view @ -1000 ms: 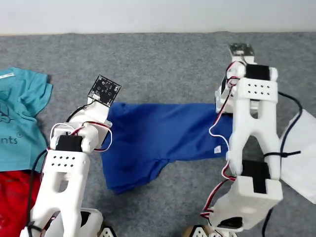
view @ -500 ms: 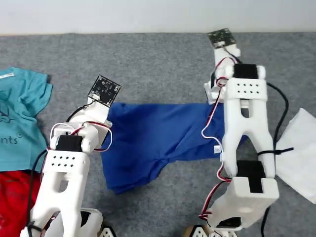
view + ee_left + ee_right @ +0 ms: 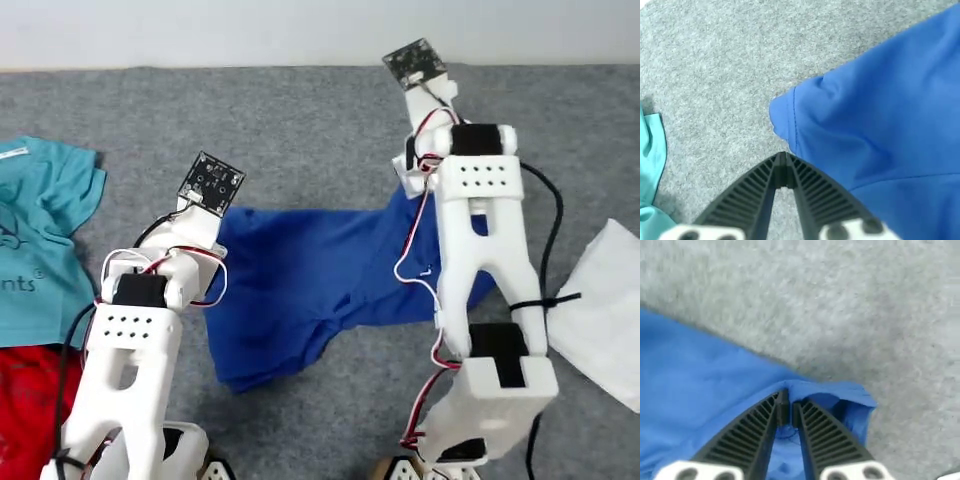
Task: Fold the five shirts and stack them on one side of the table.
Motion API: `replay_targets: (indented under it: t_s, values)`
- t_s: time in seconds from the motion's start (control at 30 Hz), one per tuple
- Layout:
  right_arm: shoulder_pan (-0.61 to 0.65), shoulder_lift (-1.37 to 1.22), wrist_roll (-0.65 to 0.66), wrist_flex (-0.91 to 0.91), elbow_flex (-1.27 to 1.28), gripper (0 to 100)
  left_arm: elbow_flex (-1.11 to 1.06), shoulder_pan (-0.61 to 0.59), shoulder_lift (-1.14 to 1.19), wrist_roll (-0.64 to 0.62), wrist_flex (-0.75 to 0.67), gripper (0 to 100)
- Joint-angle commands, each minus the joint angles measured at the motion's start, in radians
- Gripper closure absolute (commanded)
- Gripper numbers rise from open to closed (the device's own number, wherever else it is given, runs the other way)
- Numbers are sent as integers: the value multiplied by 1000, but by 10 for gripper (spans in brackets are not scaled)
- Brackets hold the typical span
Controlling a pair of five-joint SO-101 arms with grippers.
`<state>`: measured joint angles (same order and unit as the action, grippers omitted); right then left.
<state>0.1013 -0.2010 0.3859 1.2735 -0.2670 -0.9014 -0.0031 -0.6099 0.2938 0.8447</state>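
A blue shirt (image 3: 300,280) lies spread on the grey carpet between the two arms. My right gripper (image 3: 786,412) is shut on a bunched edge of the blue shirt (image 3: 700,390); in the high view it sits at the shirt's far right corner (image 3: 408,190), which is lifted and pulled inward. My left gripper (image 3: 785,159) is shut, its tips meeting in the air just beside the hem near the blue shirt's (image 3: 880,110) far left corner; in the high view it is under the wrist board (image 3: 212,183).
A teal shirt (image 3: 35,240) lies at the left edge, also seen in the left wrist view (image 3: 650,150). A red shirt (image 3: 25,400) sits below it. A white shirt (image 3: 600,330) lies at the right edge. Bare carpet runs along the far side.
My right arm has swung left and farther away, dragging the shirt's right corner with it; the white shirt is more exposed. The left arm has kept still.
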Motion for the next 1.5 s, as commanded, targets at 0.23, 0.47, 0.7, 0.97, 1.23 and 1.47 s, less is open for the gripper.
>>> replay_targets:
  t_s: [0.23, 0.47, 0.7, 0.97, 1.23, 1.47]
  values:
    - [12, 196, -94, 74, -61, 689, 44, -3, -18, -9, 6, 997]
    - [-8, 262, -95, 239, -58, 733, 50, -3, -20, -9, 6, 997]
    - [-143, 223, -94, 366, 14, 910, 50, -3, -20, -9, 5, 997]
    - [-348, 38, -95, 348, 97, 873, 50, -3, -20, -9, 6, 997]
    - [-438, -199, -91, 262, 95, 909, 50, -2, -20, -9, 6, 997]
    - [-414, -302, -98, 205, 95, 913, 50, 2, -20, -9, 8, 997]
